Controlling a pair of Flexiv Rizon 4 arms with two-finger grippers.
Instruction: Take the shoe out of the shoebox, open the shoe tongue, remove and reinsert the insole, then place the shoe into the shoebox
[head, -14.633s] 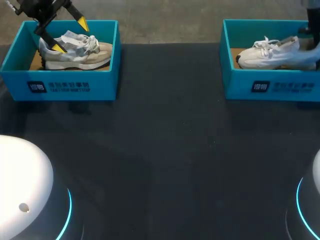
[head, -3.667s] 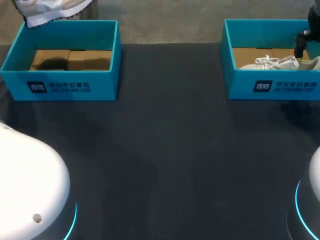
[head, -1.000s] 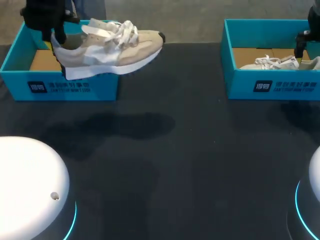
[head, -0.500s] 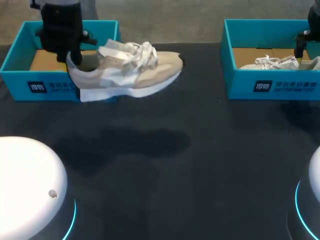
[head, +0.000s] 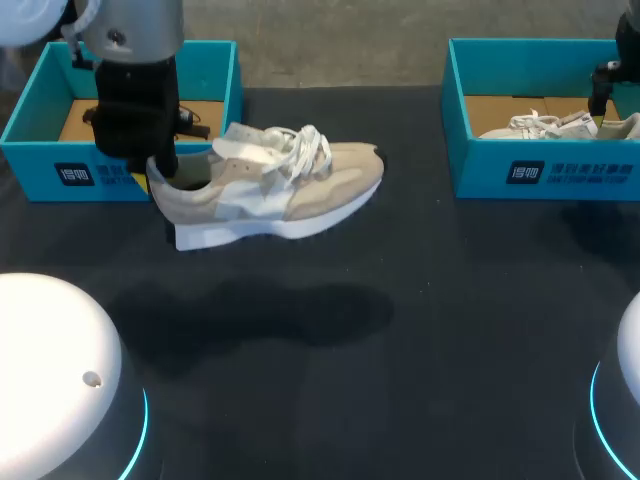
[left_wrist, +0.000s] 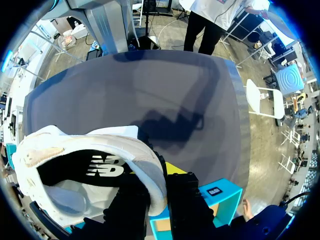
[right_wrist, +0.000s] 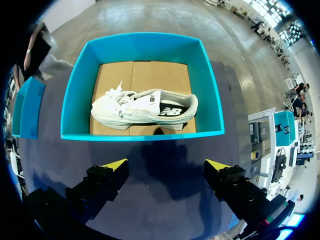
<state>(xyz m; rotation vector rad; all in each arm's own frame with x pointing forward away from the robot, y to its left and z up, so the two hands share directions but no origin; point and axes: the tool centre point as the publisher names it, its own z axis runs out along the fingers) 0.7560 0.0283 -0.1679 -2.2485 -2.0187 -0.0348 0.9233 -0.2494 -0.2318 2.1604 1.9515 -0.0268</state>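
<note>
We see the beige and white lace-up sneaker (head: 270, 190) hanging above the dark table top (head: 420, 330), just in front of the left-hand teal cardboard shoebox (head: 30, 165). Its long axis runs across the table, with the heel toward our left arm and the toe toward the right side, tipped a little upward. The sole faces down, and its shadow lies on the table beneath.

Our left gripper (left_wrist: 157, 190) is clamped on the heel collar, one finger inside the shoe opening and one outside. The left wrist view shows that pinch, along with the dark insole (left_wrist: 85, 172) bearing a white logo. Only the head view shows the white laces (head: 300, 150) and the toe.

The box behind shows a brown cardboard floor, and a black printed label (head: 75, 175) marks its front wall.

Well apart to the right, a second teal shoebox (right_wrist: 145, 49) holds a white sneaker (right_wrist: 145, 110) lying along the box. Our right gripper (right_wrist: 165, 170) hovers over the table before that box, its fingers spread wide.
</note>
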